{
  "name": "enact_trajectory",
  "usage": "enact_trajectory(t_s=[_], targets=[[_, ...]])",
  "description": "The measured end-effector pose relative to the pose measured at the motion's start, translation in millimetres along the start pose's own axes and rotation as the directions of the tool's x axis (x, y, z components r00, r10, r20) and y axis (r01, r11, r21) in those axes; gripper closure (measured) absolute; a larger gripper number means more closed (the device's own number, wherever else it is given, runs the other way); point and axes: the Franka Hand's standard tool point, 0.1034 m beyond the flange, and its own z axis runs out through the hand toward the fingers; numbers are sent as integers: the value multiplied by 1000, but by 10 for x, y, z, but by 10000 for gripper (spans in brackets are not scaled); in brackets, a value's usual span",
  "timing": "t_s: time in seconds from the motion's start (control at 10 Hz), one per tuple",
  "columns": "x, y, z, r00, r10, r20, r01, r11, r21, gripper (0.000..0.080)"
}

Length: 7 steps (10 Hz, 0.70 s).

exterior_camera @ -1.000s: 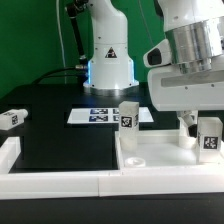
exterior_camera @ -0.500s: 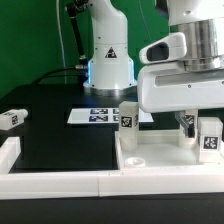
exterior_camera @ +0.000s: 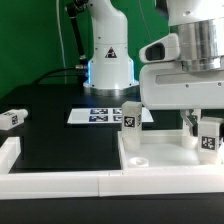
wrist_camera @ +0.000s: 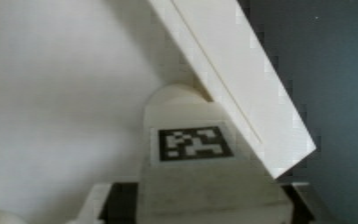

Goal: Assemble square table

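Observation:
The square table's white slab (exterior_camera: 165, 155) lies at the exterior view's right. One tagged white leg (exterior_camera: 128, 114) stands upright at its far left corner. A second tagged leg (exterior_camera: 209, 136) stands at the near right corner, with my gripper (exterior_camera: 206, 128) down around it; one finger (exterior_camera: 188, 124) shows beside it. In the wrist view this leg (wrist_camera: 197, 150) sits between my gripper's (wrist_camera: 211, 205) dark pads (wrist_camera: 130, 200), by the slab's raised rim (wrist_camera: 229, 70). The pads look closed on it. A third leg (exterior_camera: 12, 118) lies at the far left.
The marker board (exterior_camera: 98, 115) lies behind the slab, in front of the arm's base (exterior_camera: 108, 62). Long white border rails run along the front (exterior_camera: 60, 181) and the exterior view's left (exterior_camera: 8, 152) of the black table.
My wrist has turned over the right-hand leg: the white wrist block has swung toward the exterior view's left. The leg and slab have shifted slightly to the exterior view's right.

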Motion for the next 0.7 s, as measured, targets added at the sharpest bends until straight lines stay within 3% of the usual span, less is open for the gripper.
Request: enact_trajectory(t_s=[0.1, 0.2, 0.4, 0.7], targets=[[-25, -3, -11, 975, 220, 12, -220, 975, -15, 508], [-66, -4, 1, 899, 437, 23, -436, 899, -27, 508], [-58, -22, 38, 644, 761, 77, -764, 645, 1, 508], [-60, -20, 39, 606, 790, 88, -793, 609, -2, 508]])
